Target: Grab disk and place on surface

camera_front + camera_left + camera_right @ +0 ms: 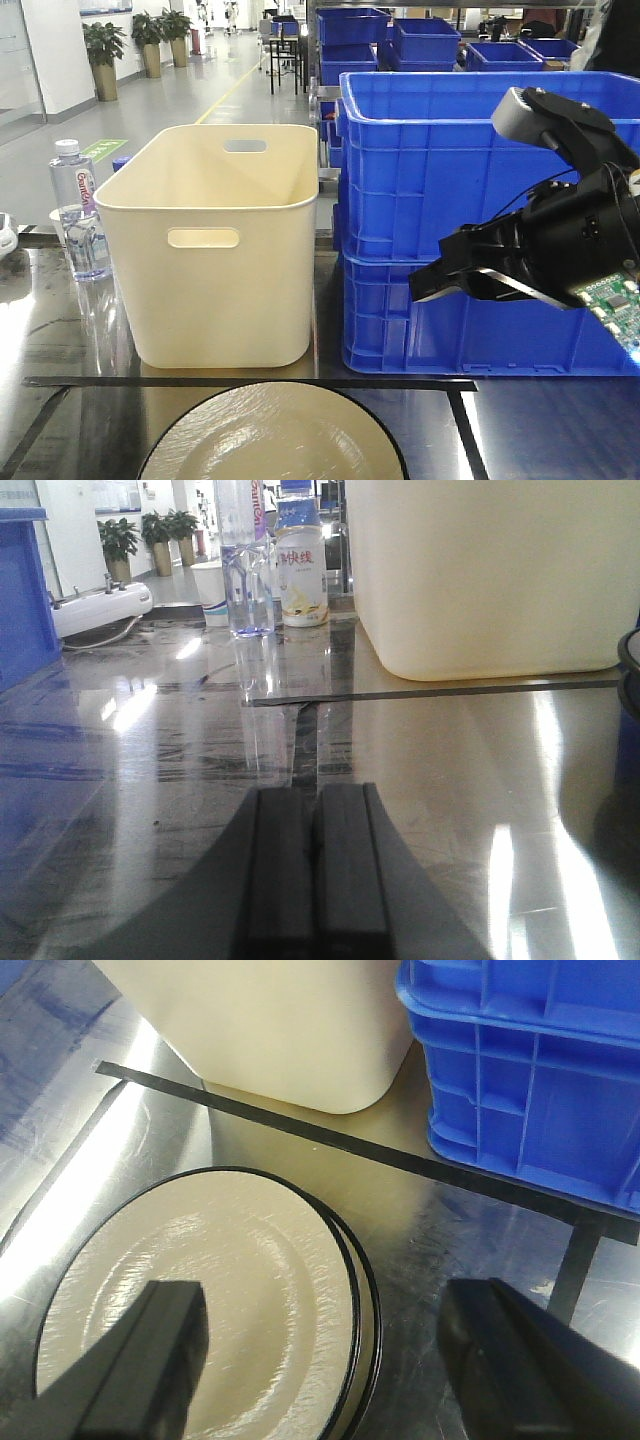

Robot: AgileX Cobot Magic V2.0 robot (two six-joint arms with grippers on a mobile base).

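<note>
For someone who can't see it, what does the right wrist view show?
A cream plate with a black rim lies on the shiny dark tabletop, framed by the open right tool above it. Behind stand a cream bin and a blue crate.

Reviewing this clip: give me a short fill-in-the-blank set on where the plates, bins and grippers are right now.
1. The right gripper hovers over the plates with its jaws ____.
2. The left gripper, low over the tabletop, has its jaws ____.
3. The plates have a cream face and a ____ rim.
4. Right of the cream bin stand stacked crates coloured ____.

Missing words: open; shut; black; blue
</note>
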